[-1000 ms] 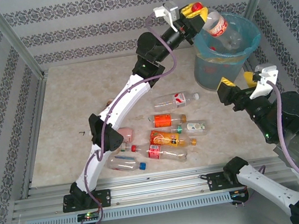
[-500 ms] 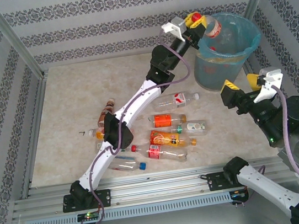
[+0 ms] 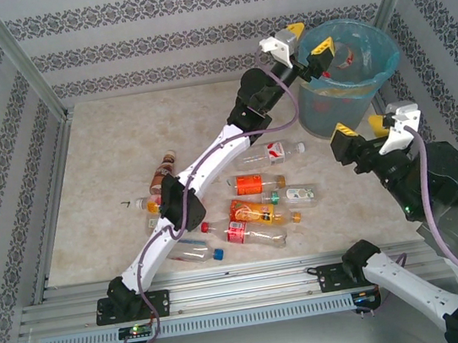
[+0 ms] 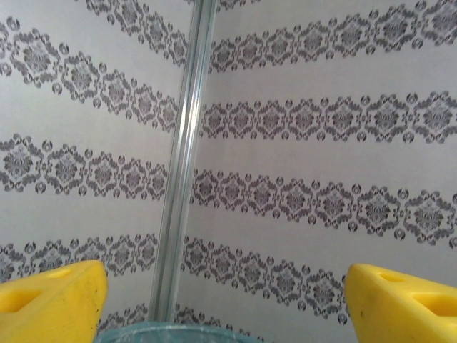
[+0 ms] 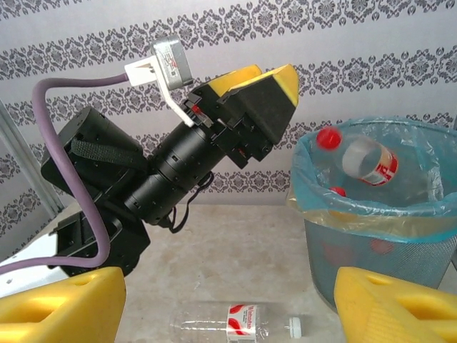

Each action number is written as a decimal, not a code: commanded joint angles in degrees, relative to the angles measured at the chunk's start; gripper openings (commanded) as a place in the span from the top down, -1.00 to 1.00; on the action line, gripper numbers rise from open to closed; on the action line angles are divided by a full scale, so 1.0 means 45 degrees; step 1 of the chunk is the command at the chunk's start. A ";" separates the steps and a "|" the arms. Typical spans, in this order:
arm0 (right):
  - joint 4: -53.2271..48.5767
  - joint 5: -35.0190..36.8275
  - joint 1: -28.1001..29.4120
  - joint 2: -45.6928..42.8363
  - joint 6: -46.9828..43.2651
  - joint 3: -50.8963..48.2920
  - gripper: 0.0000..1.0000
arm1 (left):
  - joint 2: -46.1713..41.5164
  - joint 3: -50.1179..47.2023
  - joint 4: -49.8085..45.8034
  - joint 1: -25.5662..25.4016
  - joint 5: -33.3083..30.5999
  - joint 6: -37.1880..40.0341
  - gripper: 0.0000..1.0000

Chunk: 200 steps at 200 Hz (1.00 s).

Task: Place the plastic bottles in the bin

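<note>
Left jaws, spread and empty above the round grey-blue bag-lined bin point(image 3: 324, 108), should rise clear of its rim before swinging away; right jaws gape empty too.

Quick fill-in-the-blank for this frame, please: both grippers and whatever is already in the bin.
1. The left gripper hangs over the rim of the bin with its jaws ____.
2. In the right wrist view, the bottle lying inside the bin has a ____ cap.
3. The right gripper, beside the bin, has open jaws and holds ____.

Missing words: open; red; nothing.
</note>
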 commanded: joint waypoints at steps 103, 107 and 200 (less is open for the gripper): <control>-0.1602 -0.1439 -0.1736 0.4465 0.1453 0.2589 -0.56 | -0.6181 -0.1484 -1.0503 0.0148 -0.1454 0.0903 -0.63; -0.1561 -0.1620 -0.1752 0.4622 0.1458 0.2703 -0.56 | -0.6374 -0.1558 -1.1001 0.0195 -0.1593 0.0929 -0.64; 0.0329 -0.3790 0.0862 0.8163 -0.1123 0.3552 -0.46 | -1.4285 -1.2228 -1.5630 0.2934 -0.2004 -0.0566 -0.66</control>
